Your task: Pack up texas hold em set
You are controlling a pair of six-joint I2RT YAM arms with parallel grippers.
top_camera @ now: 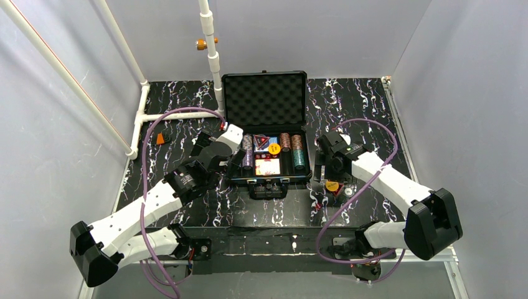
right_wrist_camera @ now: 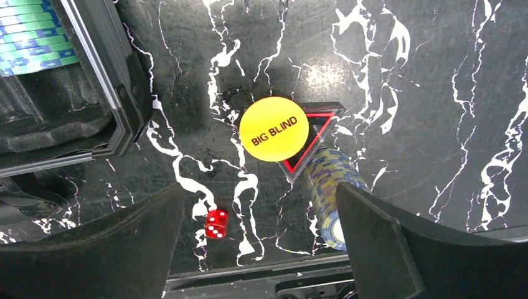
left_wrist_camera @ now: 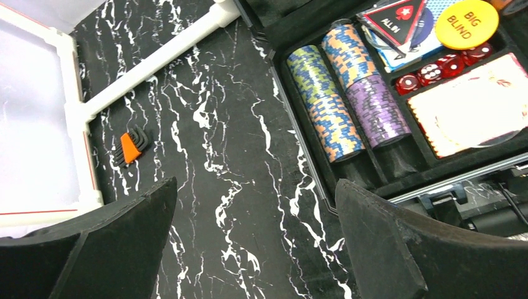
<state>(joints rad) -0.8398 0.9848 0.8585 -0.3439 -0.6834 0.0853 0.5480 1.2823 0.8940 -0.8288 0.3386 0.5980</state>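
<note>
The table is smooth black with white marble veining, faintly glossy. The case lid is lined with matt black egg-crate foam; the tray rim shows bright metal trim. The yellow disc and red die look like glossy plastic.

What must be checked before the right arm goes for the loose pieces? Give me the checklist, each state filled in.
1. Is the right gripper open and empty: ok.
2. Is the left gripper open and empty: ok.
3. Is the case lid up: ok.
4. Is everything packed: not ok. The BIG BLIND disc, triangular marker, chip stack and red die lie on the table.
5. Are the loose pieces apart: not ok. The disc lies on the marker, and the chip stack meets its corner.
6. Is there room for the chip stack: ok. A bare trough shows past the green chips.
</note>
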